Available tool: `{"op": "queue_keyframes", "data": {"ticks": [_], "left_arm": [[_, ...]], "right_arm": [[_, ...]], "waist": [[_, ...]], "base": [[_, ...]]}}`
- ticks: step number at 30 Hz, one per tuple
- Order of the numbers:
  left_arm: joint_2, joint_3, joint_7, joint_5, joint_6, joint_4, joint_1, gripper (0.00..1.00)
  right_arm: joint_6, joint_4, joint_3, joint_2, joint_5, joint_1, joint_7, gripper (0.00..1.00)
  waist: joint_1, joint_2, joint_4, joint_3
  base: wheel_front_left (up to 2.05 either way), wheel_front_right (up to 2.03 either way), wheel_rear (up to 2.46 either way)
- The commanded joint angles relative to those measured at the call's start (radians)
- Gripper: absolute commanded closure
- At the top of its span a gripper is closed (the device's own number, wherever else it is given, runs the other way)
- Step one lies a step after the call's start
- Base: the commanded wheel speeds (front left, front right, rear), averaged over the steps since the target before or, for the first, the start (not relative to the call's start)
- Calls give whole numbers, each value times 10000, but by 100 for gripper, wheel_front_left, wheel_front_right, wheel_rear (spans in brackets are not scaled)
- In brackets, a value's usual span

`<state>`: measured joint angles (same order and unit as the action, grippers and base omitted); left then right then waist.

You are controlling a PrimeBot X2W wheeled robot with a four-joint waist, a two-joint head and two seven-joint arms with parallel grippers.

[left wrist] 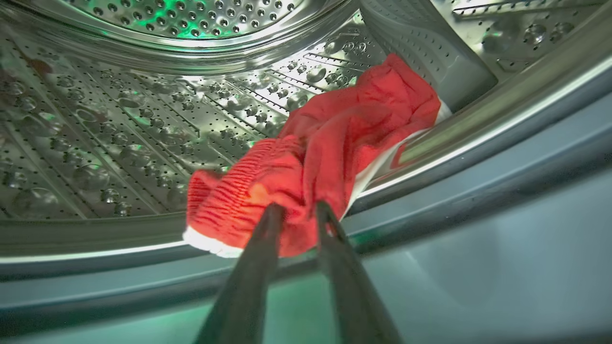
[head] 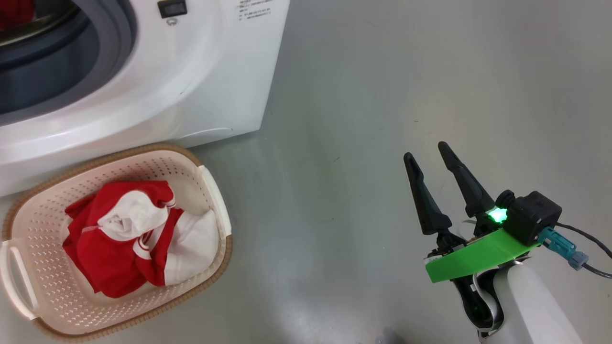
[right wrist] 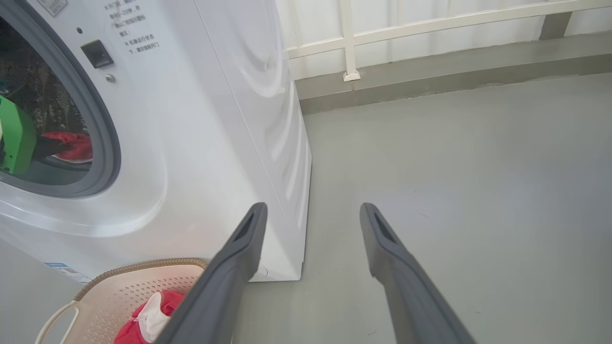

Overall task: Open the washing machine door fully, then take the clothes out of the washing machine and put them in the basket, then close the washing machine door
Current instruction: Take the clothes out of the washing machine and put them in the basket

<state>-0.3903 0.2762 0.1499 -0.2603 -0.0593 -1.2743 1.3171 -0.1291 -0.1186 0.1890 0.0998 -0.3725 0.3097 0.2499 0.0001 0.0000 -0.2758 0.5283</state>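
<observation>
The left pincer (left wrist: 299,215), reaching into the steel drum (left wrist: 95,143) of the washing machine (head: 201,71), is closing on a crumpled red garment (left wrist: 344,138) at frame centre. The right pincer (head: 424,150) hangs spread wide over the floor (head: 358,95), lower right. Red-and-white clothes (head: 119,248) lie in the basket (head: 43,229), lower left.

Left tool (left wrist: 299,208) fingertips buried in clothes (left wrist: 344,119); washing machine (head: 215,71) print unreadable; basket (right wrist: 143,267) cut by bottom edge.
</observation>
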Motion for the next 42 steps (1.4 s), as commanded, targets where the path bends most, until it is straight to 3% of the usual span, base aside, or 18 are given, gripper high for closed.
{"op": "queue_keyframes", "data": {"ticks": [1, 2, 11, 19, 27, 29, 42], "left_arm": [[-563, -59, 6, 137, -211, 147, 211, 85], [-556, -40, 2, 147, -249, 139, 192, 100], [-93, -294, -385, 742, -546, 311, -48, 100], [587, -938, -2060, 1816, -627, 1135, -899, 100], [837, -2196, -3995, 3586, 161, 2149, -1971, 100], [831, -2284, -4057, 3704, 249, 2360, -2110, 100], [1123, -3473, -4114, 4281, 952, 7765, -5085, 100]], "right_arm": [[-16, 190, 264, 5, -37, -69, 118, 0], [-16, 187, 257, 7, -36, -78, 118, 0], [-16, 167, 122, 62, 0, -199, 118, 0], [-16, 207, -37, 215, 55, -313, 118, 0], [-16, 262, -166, 416, 112, -484, 118, 0], [-16, 261, -157, 429, 115, -497, 118, 0], [-16, 289, -295, 624, 112, -700, 118, 0]], "waist": [[-1, 0, -15, -22], [-1, 0, -14, -39], [-1, 0, 217, -234], [-1, 0, 676, -615], [-1, 0, 1133, -954], [-1, 0, 1169, -1007], [-1, 0, 1558, -1499]], "base": [[0, 0, 0], [0, 0, 0], [0, 0, 0], [0, 0, 0], [0, 0, 0], [0, 0, 0], [0, 0, 0]]}}
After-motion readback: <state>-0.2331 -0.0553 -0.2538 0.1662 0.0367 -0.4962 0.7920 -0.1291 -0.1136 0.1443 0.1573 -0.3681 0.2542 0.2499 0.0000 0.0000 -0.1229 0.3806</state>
